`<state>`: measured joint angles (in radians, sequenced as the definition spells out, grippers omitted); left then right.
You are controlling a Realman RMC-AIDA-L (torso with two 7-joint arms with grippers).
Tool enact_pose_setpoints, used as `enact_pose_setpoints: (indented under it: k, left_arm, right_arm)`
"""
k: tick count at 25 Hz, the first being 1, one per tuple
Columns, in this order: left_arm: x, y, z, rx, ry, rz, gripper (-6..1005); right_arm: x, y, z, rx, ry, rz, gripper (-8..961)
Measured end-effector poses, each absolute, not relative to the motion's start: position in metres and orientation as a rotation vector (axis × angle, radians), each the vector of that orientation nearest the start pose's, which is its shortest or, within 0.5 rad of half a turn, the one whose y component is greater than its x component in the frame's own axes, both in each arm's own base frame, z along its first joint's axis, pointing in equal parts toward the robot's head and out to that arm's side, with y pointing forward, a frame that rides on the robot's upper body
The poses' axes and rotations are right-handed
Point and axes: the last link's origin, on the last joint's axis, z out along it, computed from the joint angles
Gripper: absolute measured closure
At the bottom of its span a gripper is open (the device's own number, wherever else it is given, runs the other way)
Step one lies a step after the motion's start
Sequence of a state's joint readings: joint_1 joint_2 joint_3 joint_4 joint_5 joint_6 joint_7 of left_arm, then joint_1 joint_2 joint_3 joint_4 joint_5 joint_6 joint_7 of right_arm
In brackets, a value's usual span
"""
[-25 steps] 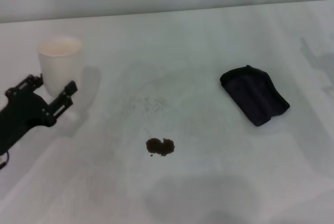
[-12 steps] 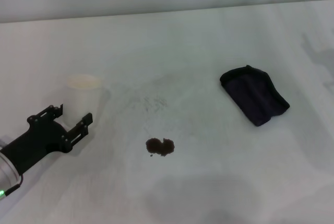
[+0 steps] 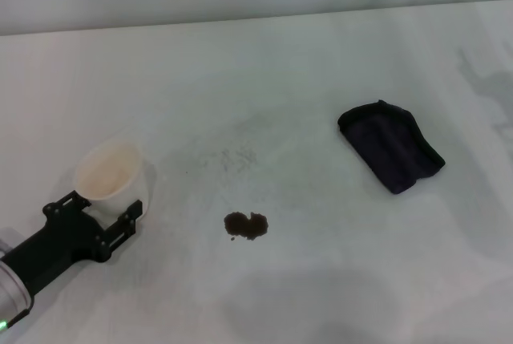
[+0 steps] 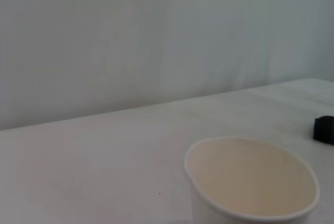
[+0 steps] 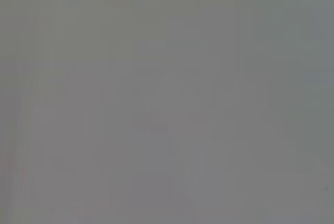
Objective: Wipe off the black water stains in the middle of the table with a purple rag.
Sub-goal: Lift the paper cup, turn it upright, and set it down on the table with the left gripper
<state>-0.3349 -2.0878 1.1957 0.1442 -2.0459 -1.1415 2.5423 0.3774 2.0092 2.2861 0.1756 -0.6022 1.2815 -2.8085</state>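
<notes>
Left gripper (image 3: 98, 217): positioned at the table's (image 3: 264, 87) near-left area, left of the black water stains (image 3: 245, 225). Its fingers bracket a white paper cup (image 3: 111, 180), closed against its sides. The stains lie mid-table, well apart from the cup. The purple rag (image 3: 390, 145) lies flat, right of and beyond the stains. Right gripper: not visible.
</notes>
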Motion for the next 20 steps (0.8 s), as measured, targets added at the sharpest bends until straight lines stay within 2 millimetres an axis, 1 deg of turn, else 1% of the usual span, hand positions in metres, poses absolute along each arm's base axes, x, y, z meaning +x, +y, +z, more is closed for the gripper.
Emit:
enact_pose_setpoints:
  k: [6, 16, 20]
  left_arm:
    - [-0.348, 0.257, -0.076, -2.288, -0.614, -0.564, 251]
    - [-0.347, 0.258, -0.075, -2.288, -0.578, -0.55, 224]
    - [-0.348, 0.255, -0.076, -2.293, -0.576, -0.553, 146]
  right_arm:
    - [0.362, 0.325, 0.072, -1.52, 0.381, 0.693, 83]
    - [0.36, 0.322, 0.066, -1.563, 0.376, 0.693, 83]
    - [0.36, 0.32, 0.064, -1.586, 0.364, 0.687, 83]
